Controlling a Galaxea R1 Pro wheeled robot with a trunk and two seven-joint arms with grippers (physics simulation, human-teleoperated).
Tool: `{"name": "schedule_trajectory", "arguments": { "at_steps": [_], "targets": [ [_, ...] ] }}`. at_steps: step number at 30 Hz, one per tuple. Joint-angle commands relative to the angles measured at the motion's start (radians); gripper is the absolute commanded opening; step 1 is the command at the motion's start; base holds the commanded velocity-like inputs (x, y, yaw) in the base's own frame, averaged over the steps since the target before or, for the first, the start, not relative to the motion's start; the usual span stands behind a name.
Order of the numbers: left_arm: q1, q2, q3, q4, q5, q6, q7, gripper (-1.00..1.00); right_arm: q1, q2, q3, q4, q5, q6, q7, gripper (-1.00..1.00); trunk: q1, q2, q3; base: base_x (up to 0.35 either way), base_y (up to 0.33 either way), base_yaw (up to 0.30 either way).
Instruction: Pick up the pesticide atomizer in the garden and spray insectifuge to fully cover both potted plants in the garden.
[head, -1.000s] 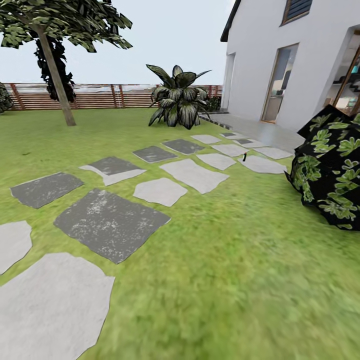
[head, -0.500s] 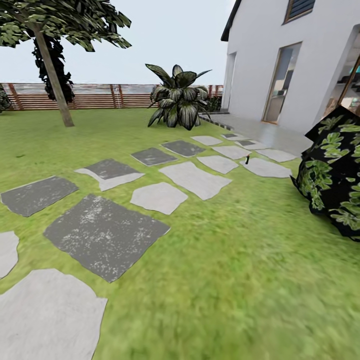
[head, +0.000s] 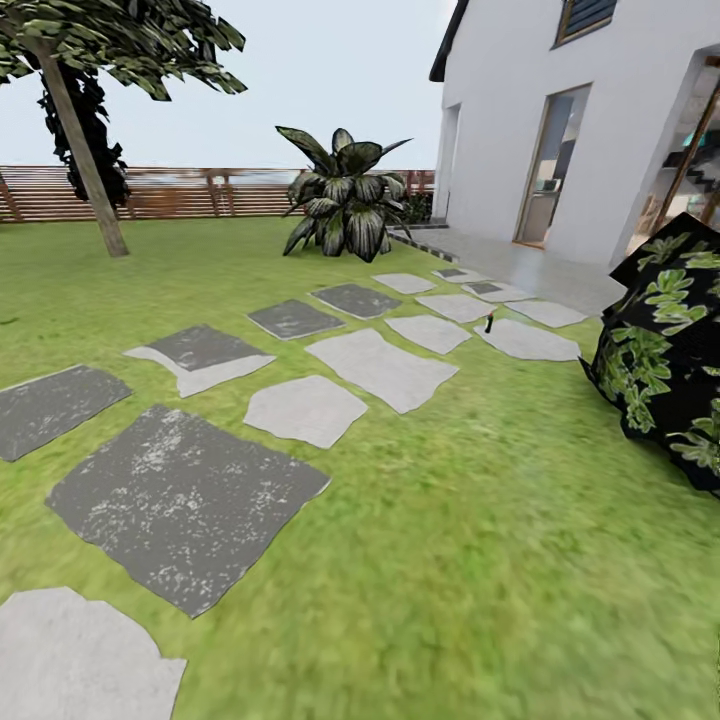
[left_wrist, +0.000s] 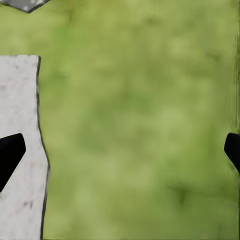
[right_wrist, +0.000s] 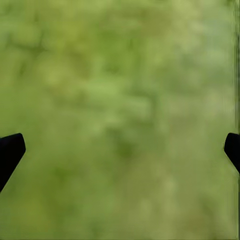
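Note:
The garden lawn (head: 480, 560) spreads ahead, crossed by grey stepping slabs (head: 180, 495). A tiny dark upright object (head: 489, 323) stands at the edge of a pale slab far ahead, too small to identify. The potted plants are out of view. My left gripper (left_wrist: 120, 150) is open over grass and the edge of a pale slab (left_wrist: 20, 150), with nothing between its dark fingertips (left_wrist: 10, 152). My right gripper (right_wrist: 120, 150) is open over bare grass, also holding nothing.
A large long-leaved plant (head: 345, 205) grows from the grass at the back. A dark leafy bush (head: 665, 350) crowds the right side. A white house (head: 560, 110) with glass doors stands at the right, a tree (head: 80, 140) at the left, and a brown slat fence (head: 180, 195) behind.
The whole view has shifted: slabs, tree and plant have slid left and the near slabs lower, so the camera has moved forward and turned right. Both grippers' earlier state is not shown.

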Motion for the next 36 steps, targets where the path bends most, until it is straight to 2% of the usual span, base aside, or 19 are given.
{"name": "schedule_trajectory", "arguments": {
  "at_steps": [1,8,36],
  "targets": [
    [0.0,0.0,0.0,0.0,0.0,-0.003,-0.001,1.0,0.0,0.0,0.0,0.001,-0.001,-0.003,-0.001,1.0,0.0,0.0,-0.001,0.338,0.0,-0.274],
    [0.0,0.0,0.0,0.0,0.0,-0.003,-0.001,1.0,0.0,0.0,0.0,0.001,-0.001,-0.003,-0.001,1.0,0.0,0.0,-0.001,0.338,0.0,-0.19],
    [0.0,0.002,0.0,0.0,0.0,-0.003,-0.001,1.0,0.0,0.0,0.0,0.001,-0.001,-0.003,-0.001,1.0,0.0,0.0,-0.002,0.338,0.0,-0.022]
  ]
}}
